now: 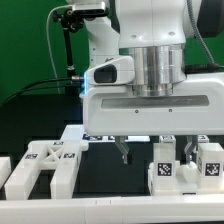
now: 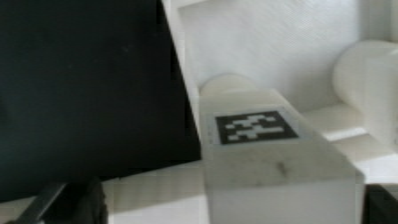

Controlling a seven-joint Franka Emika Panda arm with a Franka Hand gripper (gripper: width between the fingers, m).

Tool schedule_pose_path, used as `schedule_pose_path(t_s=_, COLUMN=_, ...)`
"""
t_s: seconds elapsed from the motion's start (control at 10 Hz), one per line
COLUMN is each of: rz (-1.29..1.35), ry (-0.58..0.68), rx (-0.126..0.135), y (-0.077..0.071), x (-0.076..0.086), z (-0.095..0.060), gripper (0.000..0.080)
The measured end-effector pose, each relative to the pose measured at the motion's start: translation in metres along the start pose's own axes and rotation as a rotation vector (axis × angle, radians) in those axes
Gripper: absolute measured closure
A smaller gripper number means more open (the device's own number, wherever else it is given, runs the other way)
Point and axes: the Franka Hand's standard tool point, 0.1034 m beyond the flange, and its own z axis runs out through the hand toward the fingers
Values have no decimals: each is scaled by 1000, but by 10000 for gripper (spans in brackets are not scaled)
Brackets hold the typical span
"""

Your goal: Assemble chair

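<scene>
The tool (image 1: 155, 152) hangs wide open and empty, straddling a tagged chair bar (image 1: 166, 170), so this looks like the approach to a pick; next it should lower and close across the bar's width. The bar stands upright directly beneath the tool, tag on its side, and its long axis appears to run crossways to the tool's opening.

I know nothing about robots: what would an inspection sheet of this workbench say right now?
Surface: black table.
Job's things: white tagged chair parts, one group at the exterior view's left, more at its right.
Clutter: nothing seen.
Grippers: tool open, gripping nothing, above the right-hand parts.
Cables: black cable beside the arm.
Surroundings: green backdrop.
</scene>
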Motion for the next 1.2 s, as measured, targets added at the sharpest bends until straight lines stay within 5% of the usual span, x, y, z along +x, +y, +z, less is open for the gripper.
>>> schedule_pose_path(t_s=0.3, rz=149, ry=-1, rx=5, y=-1, x=0, z=0, gripper=515)
schedule_pose_path(t_s=0.8, rz=691, ry=5, rx=1, y=-8, x=-1, z=0, gripper=514)
schedule_pose_path(t_s=1.2, rz=1324, ry=8, rx=86, y=-10, x=3, z=1, gripper=514)
